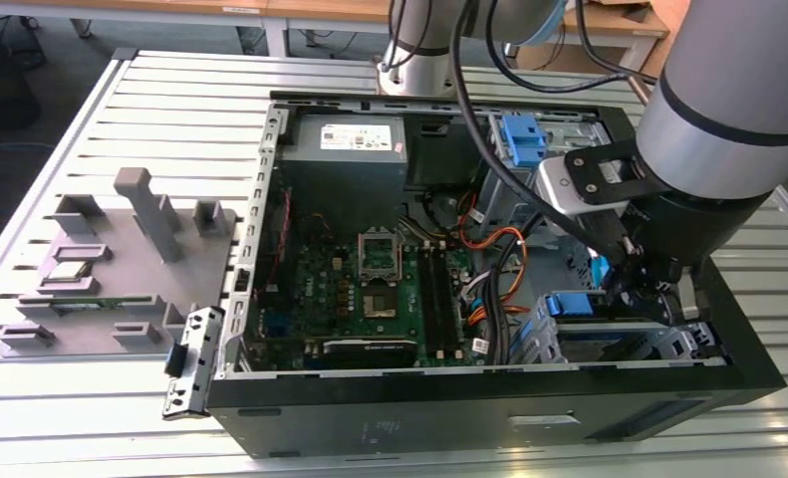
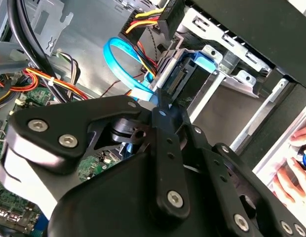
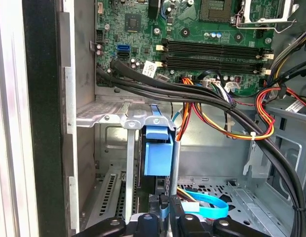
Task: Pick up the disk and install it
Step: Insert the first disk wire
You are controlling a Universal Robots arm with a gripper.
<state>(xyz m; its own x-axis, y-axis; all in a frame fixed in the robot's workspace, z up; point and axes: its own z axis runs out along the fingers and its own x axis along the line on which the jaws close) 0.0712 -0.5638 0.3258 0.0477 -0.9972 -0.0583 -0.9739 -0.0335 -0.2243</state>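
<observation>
gripper (image 1: 640,297) of black linkage fingers sits down in the open black computer case (image 1: 500,408), at about 4 o'clock from the green motherboard (image 1: 367,289) in the exterior view. its fingertips look closed together at the edge of the silver disk with blue plastic bracket (image 3: 157,155), which stands on edge in the grey metal drive cage (image 3: 113,116); whether they actually grip it i cannot tell

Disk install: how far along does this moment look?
Looks nearly done: the disk, in its blue bracket, stands in the metal drive cage inside the computer case. In hand: the gripper sits right at the disk's edge, beside the blue cable. Whether the disk is fully seated can't be told.
</observation>
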